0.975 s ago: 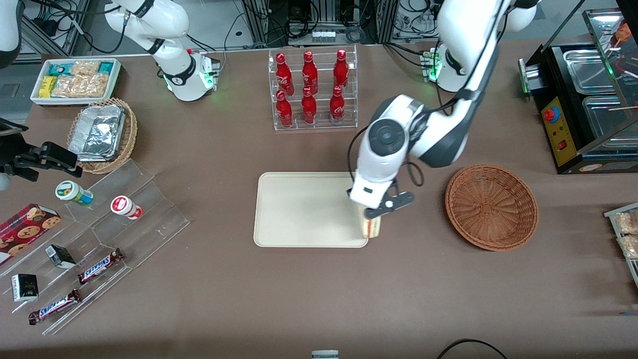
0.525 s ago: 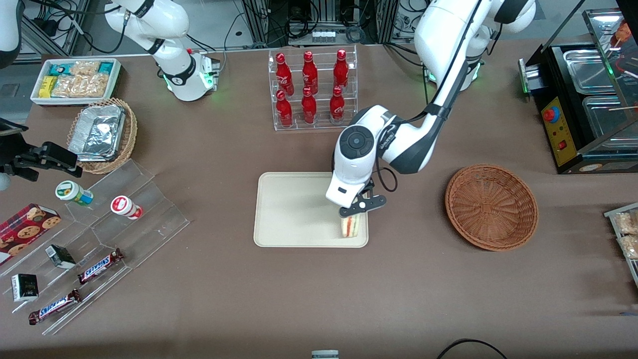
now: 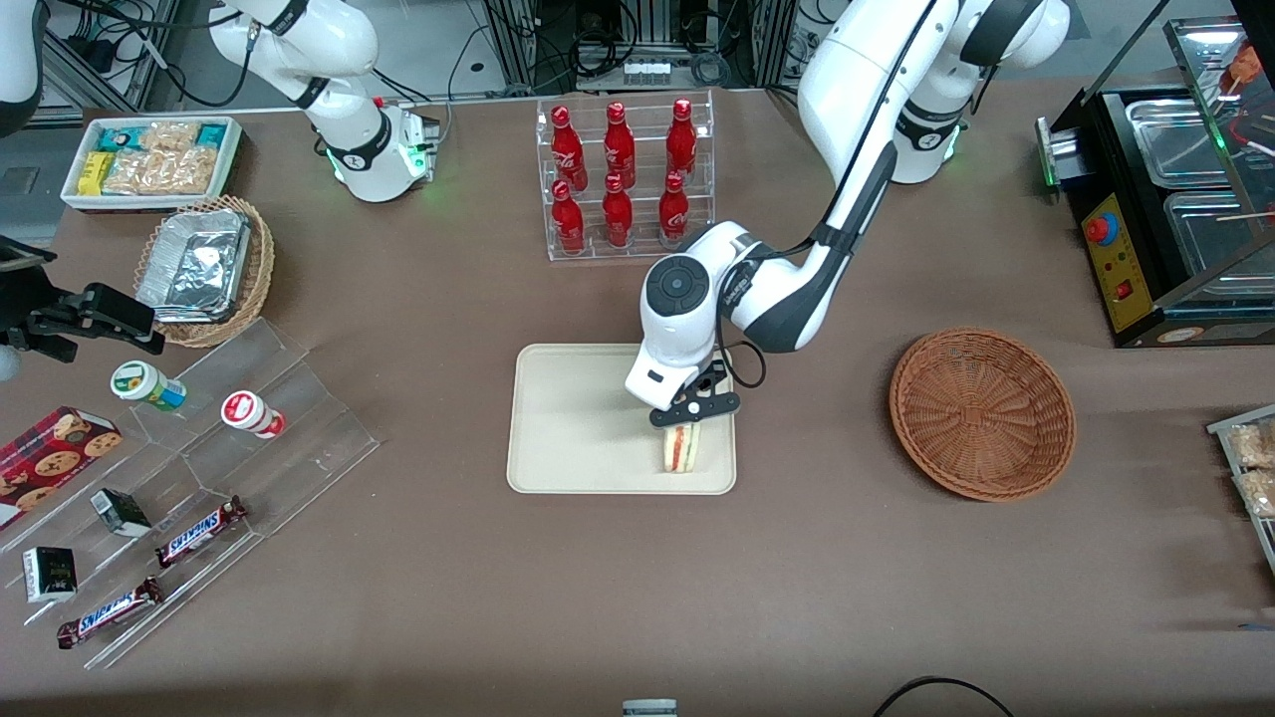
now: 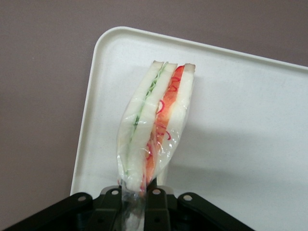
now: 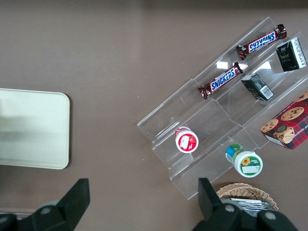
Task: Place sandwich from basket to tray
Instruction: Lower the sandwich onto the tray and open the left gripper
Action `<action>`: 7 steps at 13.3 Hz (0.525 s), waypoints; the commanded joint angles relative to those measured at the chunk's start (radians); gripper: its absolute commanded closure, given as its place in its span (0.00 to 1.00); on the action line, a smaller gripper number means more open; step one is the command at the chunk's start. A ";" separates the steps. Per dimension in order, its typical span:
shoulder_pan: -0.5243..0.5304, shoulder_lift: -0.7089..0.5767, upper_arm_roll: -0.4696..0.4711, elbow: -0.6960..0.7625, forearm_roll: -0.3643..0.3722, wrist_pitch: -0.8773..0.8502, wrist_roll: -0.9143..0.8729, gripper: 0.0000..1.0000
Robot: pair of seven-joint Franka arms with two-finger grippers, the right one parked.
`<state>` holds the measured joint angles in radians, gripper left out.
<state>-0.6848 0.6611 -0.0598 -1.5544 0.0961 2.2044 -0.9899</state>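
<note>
My left gripper is shut on the sandwich, a plastic-wrapped white wedge with red and green filling. It holds it over the cream tray, near the tray's corner nearest the front camera on the working arm's side. In the left wrist view the gripper pinches the wrapped end of the sandwich, which hangs over the tray. Whether it touches the tray I cannot tell. The reddish-brown basket sits empty, toward the working arm's end of the table.
A clear rack of red bottles stands farther from the front camera than the tray. A clear stepped display with snack bars and cups, a tan basket of foil containers and a white snack box lie toward the parked arm's end.
The left gripper has carried the sandwich from the tray's edge nearest the basket to a spot farther in over the tray, away from the basket.
</note>
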 commanded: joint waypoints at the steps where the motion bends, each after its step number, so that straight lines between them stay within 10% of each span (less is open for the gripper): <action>1: -0.016 0.005 0.014 -0.002 0.013 0.005 -0.003 1.00; 2: -0.021 0.005 0.014 -0.004 0.013 0.005 -0.003 1.00; 6: -0.021 0.009 0.014 -0.004 0.013 0.005 0.002 0.03; 7: -0.019 0.006 0.014 -0.004 0.013 0.003 0.000 0.01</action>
<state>-0.6900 0.6676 -0.0598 -1.5604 0.0968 2.2043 -0.9896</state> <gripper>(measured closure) 0.463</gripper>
